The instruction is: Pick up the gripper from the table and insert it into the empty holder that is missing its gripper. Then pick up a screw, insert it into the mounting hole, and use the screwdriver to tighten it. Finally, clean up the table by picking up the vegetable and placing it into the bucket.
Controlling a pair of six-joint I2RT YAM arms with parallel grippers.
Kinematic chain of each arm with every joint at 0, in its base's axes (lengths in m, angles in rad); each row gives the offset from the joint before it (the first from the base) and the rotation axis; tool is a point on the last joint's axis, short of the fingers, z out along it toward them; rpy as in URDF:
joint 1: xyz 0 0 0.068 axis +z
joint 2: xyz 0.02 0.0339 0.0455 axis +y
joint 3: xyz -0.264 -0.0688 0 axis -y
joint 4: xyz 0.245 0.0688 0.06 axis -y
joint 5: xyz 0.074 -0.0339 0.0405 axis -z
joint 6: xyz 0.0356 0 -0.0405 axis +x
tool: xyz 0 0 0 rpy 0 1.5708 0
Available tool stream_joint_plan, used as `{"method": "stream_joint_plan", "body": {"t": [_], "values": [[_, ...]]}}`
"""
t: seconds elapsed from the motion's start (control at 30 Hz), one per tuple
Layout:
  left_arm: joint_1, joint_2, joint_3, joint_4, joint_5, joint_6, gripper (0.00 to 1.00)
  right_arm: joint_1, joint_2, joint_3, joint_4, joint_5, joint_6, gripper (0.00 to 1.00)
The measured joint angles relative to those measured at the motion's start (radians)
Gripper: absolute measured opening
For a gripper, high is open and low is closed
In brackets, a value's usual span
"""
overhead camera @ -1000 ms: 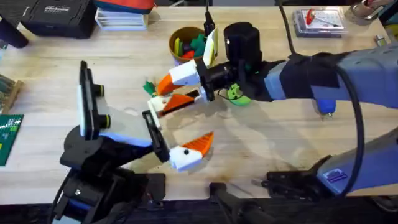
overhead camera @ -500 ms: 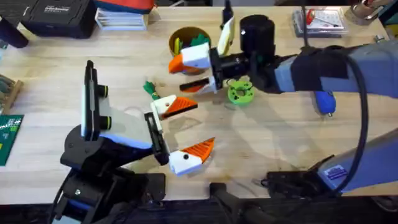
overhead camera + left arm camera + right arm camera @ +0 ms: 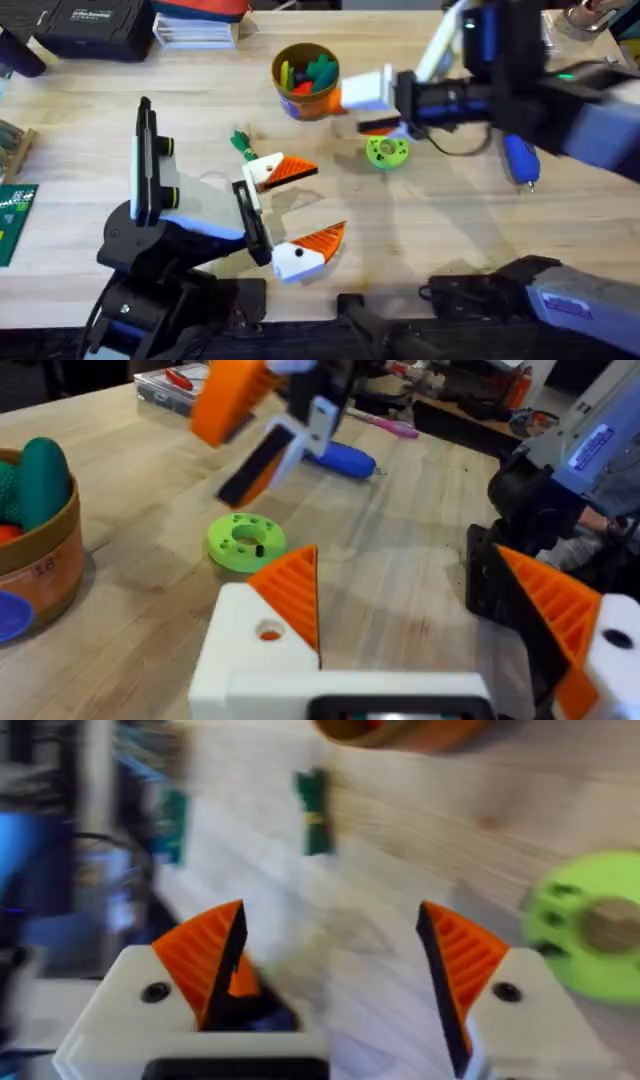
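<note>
Overhead, my right jaws (image 3: 368,108) hang apart and empty beside the bucket (image 3: 304,80), my left jaws (image 3: 300,210) apart at seven o'clock of the ring (image 3: 386,151).

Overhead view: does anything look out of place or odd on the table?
The tiny dark-green toy vegetable lies loose on the light wooden table, apart from the round ochre-yellow bucket that holds other toys. Nothing looks spilled or broken.
</note>
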Motion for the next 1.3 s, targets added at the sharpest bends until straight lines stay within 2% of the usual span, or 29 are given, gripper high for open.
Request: {"method": "stream_joint_plan", "body": {"t": [0.17,0.27,0.37,0.53,0.73,0.93,1.07,1.23,1.3], "values": [[0.0,0.0,0.0,0.0,0.0,0.0,0.986,0.039,-0.143,0.003,-0.287,0.295,-0.163,0.994],[0.0,0.0,0.0,0.0,0.0,0.0,0.987,0.076,-0.157,0.003,-0.399,0.436,-0.265,0.994],[0.0,0.0,0.0,0.0,0.0,0.0,0.987,0.112,-0.143,0.003,-0.451,0.529,-0.337,0.994],[0.0,0.0,0.0,0.0,0.0,0.0,0.987,0.163,-0.071,0.035,-0.512,0.622,-0.412,0.994],[0.0,0.0,0.0,0.0,0.0,0.0,0.987,0.197,0.113,0.181,-0.627,0.699,-0.486,0.994],[0.0,0.0,0.0,0.0,0.0,0.0,0.987,0.222,0.234,0.245,-0.605,0.726,-0.532,0.994],[0.0,0.0,0.0,0.0,0.0,0.0,0.987,0.233,0.264,0.245,-0.587,0.731,-0.565,0.86],[0.0,0.0,0.0,0.0,0.0,0.0,0.987,0.235,0.284,0.245,-0.547,0.733,-0.579,0.568],[0.0,0.0,0.0,0.0,0.0,0.0,0.987,0.235,0.284,0.245,-0.524,0.734,-0.581,0.515]]}}
